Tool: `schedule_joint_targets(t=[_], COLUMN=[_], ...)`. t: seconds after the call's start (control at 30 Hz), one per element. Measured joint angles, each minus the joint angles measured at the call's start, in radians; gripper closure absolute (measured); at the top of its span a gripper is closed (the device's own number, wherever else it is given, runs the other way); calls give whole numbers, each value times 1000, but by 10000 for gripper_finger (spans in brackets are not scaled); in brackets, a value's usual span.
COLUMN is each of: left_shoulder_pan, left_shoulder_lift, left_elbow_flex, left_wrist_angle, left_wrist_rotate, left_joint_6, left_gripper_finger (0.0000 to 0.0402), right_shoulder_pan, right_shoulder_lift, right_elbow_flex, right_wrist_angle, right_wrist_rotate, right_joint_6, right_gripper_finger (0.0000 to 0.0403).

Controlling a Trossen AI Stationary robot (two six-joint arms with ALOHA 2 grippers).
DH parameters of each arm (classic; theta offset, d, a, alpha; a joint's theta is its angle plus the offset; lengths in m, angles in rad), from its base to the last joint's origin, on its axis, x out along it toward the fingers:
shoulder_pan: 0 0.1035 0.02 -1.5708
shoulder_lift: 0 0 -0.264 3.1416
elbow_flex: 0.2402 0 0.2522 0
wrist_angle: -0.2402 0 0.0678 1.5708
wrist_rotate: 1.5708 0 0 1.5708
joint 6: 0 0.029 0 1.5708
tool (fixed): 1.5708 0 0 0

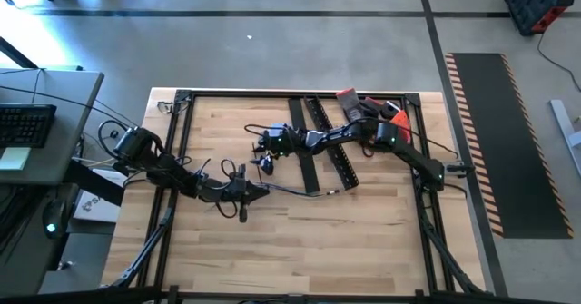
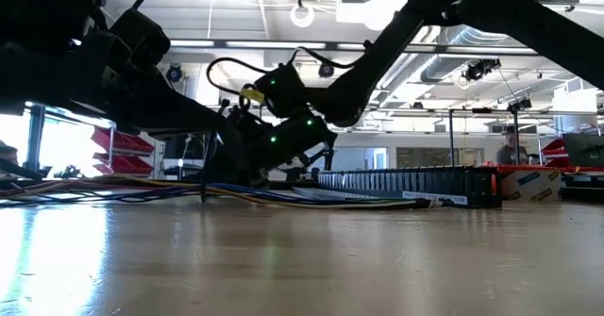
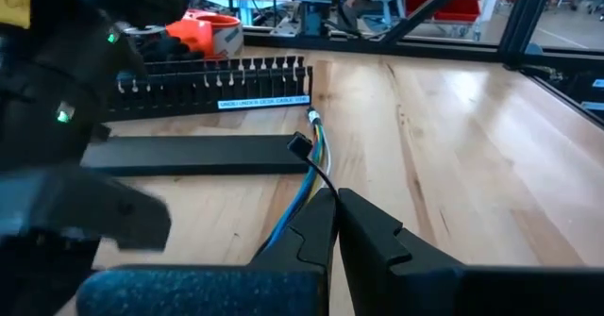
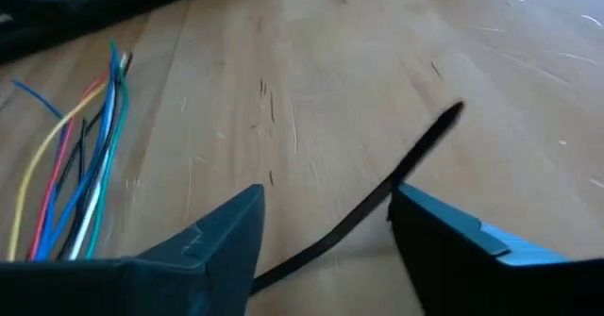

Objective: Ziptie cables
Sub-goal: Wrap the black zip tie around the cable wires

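While both arms reach in over the wooden table, the cables lie flat on it near the middle, running from the left gripper toward the near ends of a black slotted rail and a plain flat black strip. From table height the bunch shows as thin wires stretched along the surface in front of a rail. The left gripper's jaws are pressed together on a thin black zip tie; the cables pass behind its fingers toward a rail's end. The right gripper hangs just above the table beside the rail and the flat strip, close to the left one; its jaws stand apart, with a thin black strip crossing the gap between them, and I cannot tell whether they touch it. Loose coloured wire ends lie fanned on the wood beside it. An orange-handled tool rests at the far right edge.
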Motion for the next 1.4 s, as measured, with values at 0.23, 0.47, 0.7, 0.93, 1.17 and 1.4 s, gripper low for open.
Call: schedule_joint_targets(t=[0.23,0.47,0.7,0.93,1.17,1.4], left_shoulder_pan=[0,0,12,34,34,41], left_shoulder_lift=[0,0,0,0,1,1], left_elbow_flex=[0,-1,-1,-3,-47,-126], left_wrist_angle=[-3,-4,-2,2,100,255], left_wrist_rotate=[15,13,-33,-41,-59,-29], left_joint_6=[-3,-19,-19,-12,-26,-12], left_gripper_finger=[402,402,402,402,402,402], right_shoulder_pan=[10,16,83,190,242,264], right_shoulder_lift=[1,-100,-235,-243,-244,-243], right_elbow_flex=[19,-109,-288,-384,-441,-476], right_wrist_angle=[-67,-70,34,199,349,469], right_wrist_rotate=[-16,100,320,482,602,604], right_joint_6=[-53,-159,-337,-431,-475,-551], right_gripper_finger=[335,401,403,403,403,403])
